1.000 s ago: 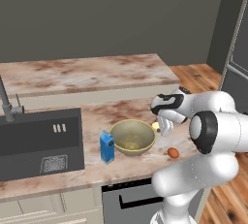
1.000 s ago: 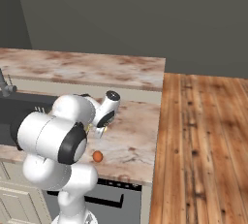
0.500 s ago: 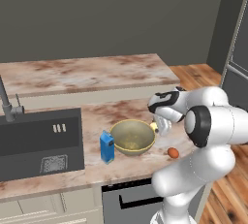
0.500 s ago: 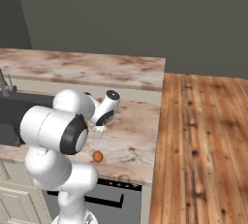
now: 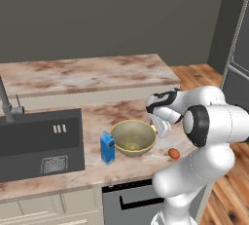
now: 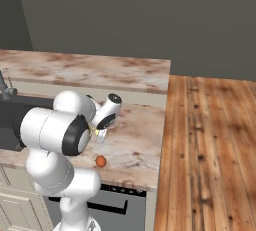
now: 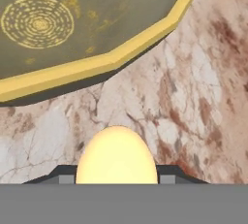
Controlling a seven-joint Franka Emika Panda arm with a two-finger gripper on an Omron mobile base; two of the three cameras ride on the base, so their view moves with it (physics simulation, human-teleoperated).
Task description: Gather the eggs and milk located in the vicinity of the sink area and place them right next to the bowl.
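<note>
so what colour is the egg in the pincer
Pale cream-yellow egg, clearest in the hand view.

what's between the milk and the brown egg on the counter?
The bowl sits between the milk and the brown egg; the left base view shows it, with bare counter right of the bowl.

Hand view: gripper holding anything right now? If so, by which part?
Yes: the pale egg sits between the two dark fingertips of the gripper, pinched at its opposite sides, near its lower part. It hangs over the counter, just beside the bowl.
</note>
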